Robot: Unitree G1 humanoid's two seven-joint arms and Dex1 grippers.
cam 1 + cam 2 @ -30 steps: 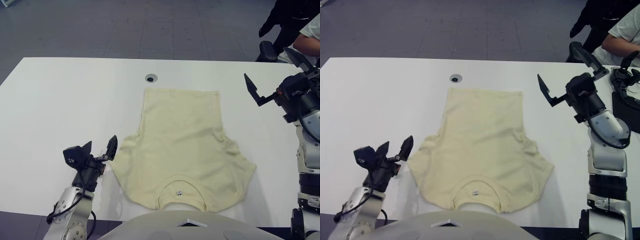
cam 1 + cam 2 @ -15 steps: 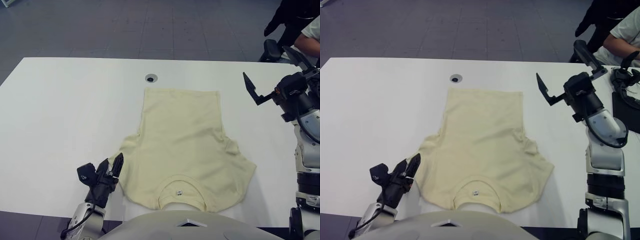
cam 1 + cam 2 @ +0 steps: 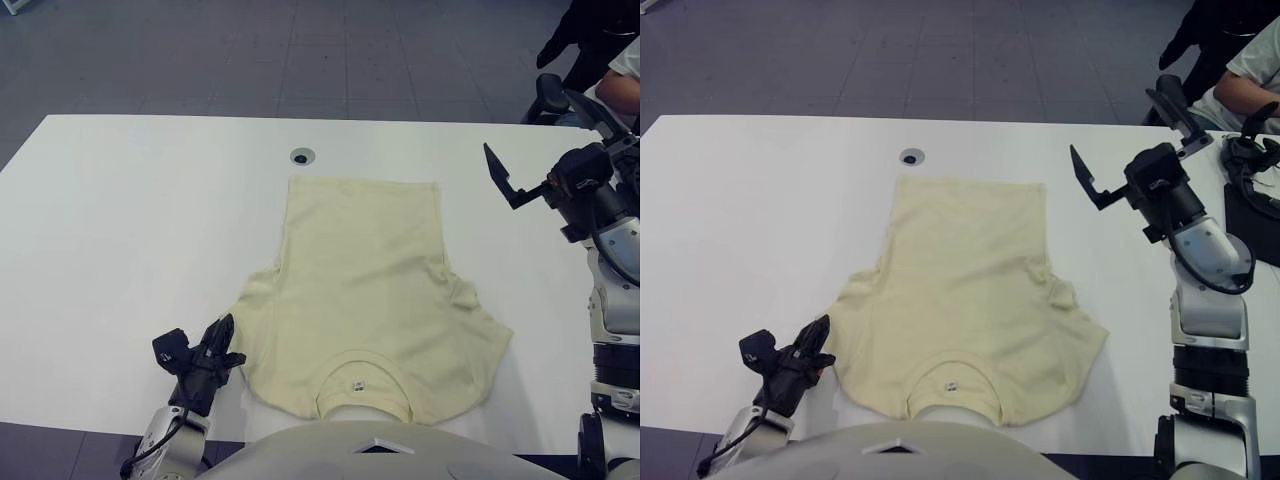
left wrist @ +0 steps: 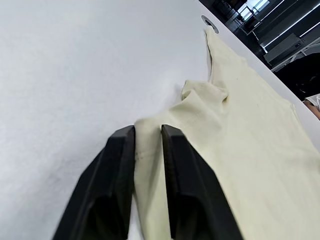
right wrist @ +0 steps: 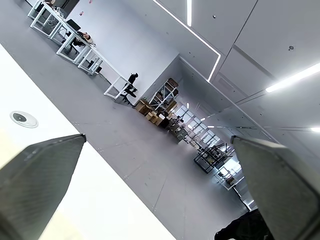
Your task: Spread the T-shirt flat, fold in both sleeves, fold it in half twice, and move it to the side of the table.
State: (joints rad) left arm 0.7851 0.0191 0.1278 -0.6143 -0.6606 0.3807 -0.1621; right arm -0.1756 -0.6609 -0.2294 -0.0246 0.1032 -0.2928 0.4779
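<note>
A pale yellow T-shirt [image 3: 362, 290] lies flat on the white table [image 3: 120, 220], collar toward me and hem at the far end. Both sleeves stick out to the sides. My left gripper [image 3: 224, 344] sits low by the table's front edge at the shirt's left sleeve [image 4: 200, 102]. In the left wrist view its two black fingers [image 4: 117, 150] are shut on the sleeve's edge. My right gripper [image 3: 1130, 140] hangs above the table to the right of the shirt, open wide and holding nothing. The right wrist view has its fingers [image 5: 37, 165] far apart.
A round cable hole [image 3: 301, 156] sits in the table just beyond the hem. A person [image 3: 1252, 65] sits at the far right, by black gear [image 3: 1252, 195] on the table's right edge. Bare tabletop stretches left of the shirt.
My left gripper dropped toward the front edge, slid right onto the left sleeve and shut on its edge. The right arm barely moved.
</note>
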